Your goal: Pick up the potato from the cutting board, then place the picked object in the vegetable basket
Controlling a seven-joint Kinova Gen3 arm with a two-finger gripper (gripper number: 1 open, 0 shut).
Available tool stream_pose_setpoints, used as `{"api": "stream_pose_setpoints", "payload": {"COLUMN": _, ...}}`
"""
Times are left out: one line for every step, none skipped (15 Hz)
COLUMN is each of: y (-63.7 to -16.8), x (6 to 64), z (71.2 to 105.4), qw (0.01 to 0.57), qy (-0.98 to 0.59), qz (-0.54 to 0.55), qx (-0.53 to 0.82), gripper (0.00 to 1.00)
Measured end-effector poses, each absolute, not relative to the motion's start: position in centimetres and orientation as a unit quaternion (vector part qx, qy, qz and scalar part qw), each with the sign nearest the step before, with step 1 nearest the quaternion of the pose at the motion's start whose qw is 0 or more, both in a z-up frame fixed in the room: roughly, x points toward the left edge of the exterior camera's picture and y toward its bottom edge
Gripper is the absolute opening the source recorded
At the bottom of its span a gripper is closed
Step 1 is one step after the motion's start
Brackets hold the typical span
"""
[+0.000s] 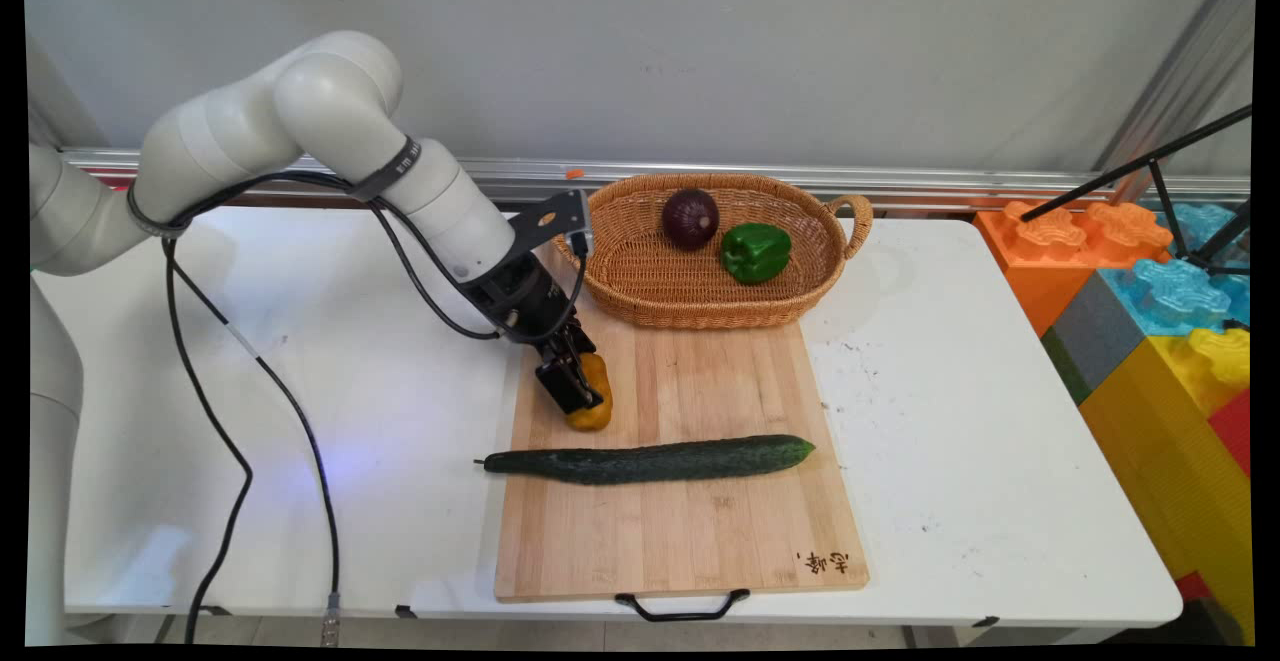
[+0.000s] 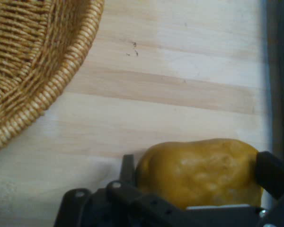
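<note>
Potato (image 1: 594,396), yellow-brown and lumpy, sits on the cutting board (image 1: 700,531) near the board's upper left corner, and the claw (image 1: 578,388) has it clamped, one finger at each end of its body. The hand view shows it nicely: the potato (image 2: 199,172) fills the gap between the black fingers (image 2: 270,172), pressed in at both ends, and it looks to be resting on the wood or only just clear of it.

How does it handle? By the look of it, firm and dense, fairly weighty for its bulk, with a dull, slightly rough skin that should give the pads decent friction. It is rounded and uneven, though, so it could roll or twist in a pinch near one end. Across the thick middle, not end to end as the claw sits now, looks the soundest hold. Not fragile; a firm squeeze should do no harm.

Around the board: a long dark cucumber (image 1: 650,460) lies across its middle, just below the potato and apart from it. At the board's far edge stands a wicker basket (image 1: 640,291), holding a red onion (image 1: 690,218) and a green pepper (image 1: 755,251). All of it rests on the white tabletop (image 1: 950,461).
</note>
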State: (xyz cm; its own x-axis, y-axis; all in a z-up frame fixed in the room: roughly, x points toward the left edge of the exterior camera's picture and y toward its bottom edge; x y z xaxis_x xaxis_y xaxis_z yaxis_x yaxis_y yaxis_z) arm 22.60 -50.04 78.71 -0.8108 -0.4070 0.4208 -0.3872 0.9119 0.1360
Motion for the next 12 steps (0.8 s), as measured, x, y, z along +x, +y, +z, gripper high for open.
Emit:
{"api": "stream_pose_setpoints", "payload": {"y": -50.2, "x": 22.7, "z": 78.8, "qw": 0.225, "qy": -0.951, "qz": -0.022, "qx": 0.21, "gripper": 1.0}}
{"api": "stream_pose_setpoints", "payload": {"y": -50.2, "x": 22.8, "z": 78.9, "qw": 0.225, "qy": -0.951, "qz": -0.022, "qx": 0.21, "gripper": 0.0}}
{"api": "stream_pose_setpoints", "payload": {"y": -50.3, "x": 23.0, "z": 79.0, "qw": 0.224, "qy": -0.951, "qz": -0.023, "qx": 0.21, "gripper": 0.0}}
{"api": "stream_pose_setpoints", "payload": {"y": -50.4, "x": 23.1, "z": 79.2, "qw": 0.223, "qy": -0.951, "qz": -0.023, "qx": 0.212, "gripper": 0.0}}
{"api": "stream_pose_setpoints", "payload": {"y": -50.5, "x": 23.2, "z": 79.3, "qw": 0.223, "qy": -0.951, "qz": -0.023, "qx": 0.212, "gripper": 0.0}}
{"api": "stream_pose_setpoints", "payload": {"y": -50.6, "x": 23.3, "z": 79.5, "qw": 0.224, "qy": -0.951, "qz": -0.022, "qx": 0.213, "gripper": 0.0}}
{"api": "stream_pose_setpoints", "payload": {"y": -50.7, "x": 23.4, "z": 79.8, "qw": 0.226, "qy": -0.95, "qz": -0.019, "qx": 0.214, "gripper": 0.0}}
{"api": "stream_pose_setpoints", "payload": {"y": -50.8, "x": 23.5, "z": 80.2, "qw": 0.229, "qy": -0.949, "qz": -0.017, "qx": 0.214, "gripper": 0.0}}
{"api": "stream_pose_setpoints", "payload": {"y": -51.0, "x": 23.6, "z": 80.7, "qw": 0.233, "qy": -0.948, "qz": -0.014, "qx": 0.215, "gripper": 0.0}}
{"api": "stream_pose_setpoints", "payload": {"y": -51.1, "x": 23.7, "z": 81.1, "qw": 0.236, "qy": -0.947, "qz": -0.013, "qx": 0.215, "gripper": 0.0}}
{"api": "stream_pose_setpoints", "payload": {"y": -51.2, "x": 23.7, "z": 81.5, "qw": 0.239, "qy": -0.947, "qz": -0.012, "qx": 0.216, "gripper": 0.0}}
{"api": "stream_pose_setpoints", "payload": {"y": -51.2, "x": 23.9, "z": 82.1, "qw": 0.243, "qy": -0.945, "qz": -0.01, "qx": 0.216, "gripper": 0.0}}
